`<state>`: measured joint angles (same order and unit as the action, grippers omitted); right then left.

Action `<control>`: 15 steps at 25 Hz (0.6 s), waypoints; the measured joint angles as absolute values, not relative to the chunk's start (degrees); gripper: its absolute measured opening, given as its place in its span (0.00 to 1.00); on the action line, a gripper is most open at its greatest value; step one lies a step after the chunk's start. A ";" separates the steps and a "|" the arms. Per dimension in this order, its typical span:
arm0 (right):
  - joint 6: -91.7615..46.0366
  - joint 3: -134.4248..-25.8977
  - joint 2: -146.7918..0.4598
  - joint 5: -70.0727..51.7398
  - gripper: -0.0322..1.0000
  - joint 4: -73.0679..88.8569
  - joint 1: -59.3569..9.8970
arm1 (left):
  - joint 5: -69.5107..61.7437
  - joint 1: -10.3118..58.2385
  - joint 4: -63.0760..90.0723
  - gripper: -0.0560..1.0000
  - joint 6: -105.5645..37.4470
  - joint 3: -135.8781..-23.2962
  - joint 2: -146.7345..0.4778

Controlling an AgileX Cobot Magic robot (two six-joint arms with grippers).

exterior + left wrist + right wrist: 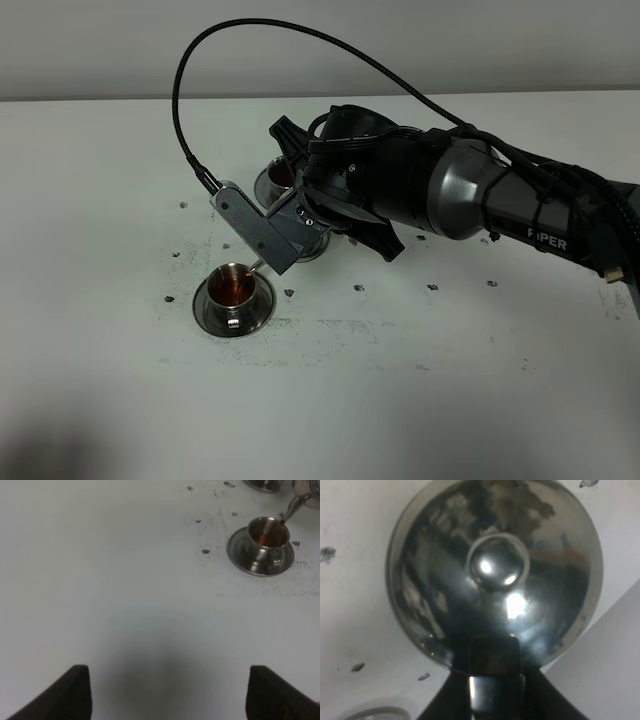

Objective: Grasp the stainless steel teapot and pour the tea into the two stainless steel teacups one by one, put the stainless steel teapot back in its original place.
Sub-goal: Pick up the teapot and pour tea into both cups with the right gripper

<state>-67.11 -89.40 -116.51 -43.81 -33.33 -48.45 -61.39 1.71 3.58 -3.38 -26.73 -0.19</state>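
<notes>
Mirror-bright domed steel teapot (440, 595) (round knob (497, 564) on top)

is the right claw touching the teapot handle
Touching. The right wrist view shows the right claw closed on the handle of the teapot, with no gap on either side.

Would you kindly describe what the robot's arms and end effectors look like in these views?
The right arm has glossy black and dark grey rounded housings with white PIPER lettering. A thin black cable loops from it to a grey angular bracket near the wrist. The left end effector shows only two dark, blunt fingers.
</notes>
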 joint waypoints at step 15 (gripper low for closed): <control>-66.10 -89.40 -116.51 -44.17 0.23 -38.33 -50.54 | -61.39 1.71 3.58 0.65 -3.38 -26.73 -0.19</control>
<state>-66.10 -89.40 -116.51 -44.17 -38.33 -50.54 -61.39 1.71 3.58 -3.38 -26.73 -0.19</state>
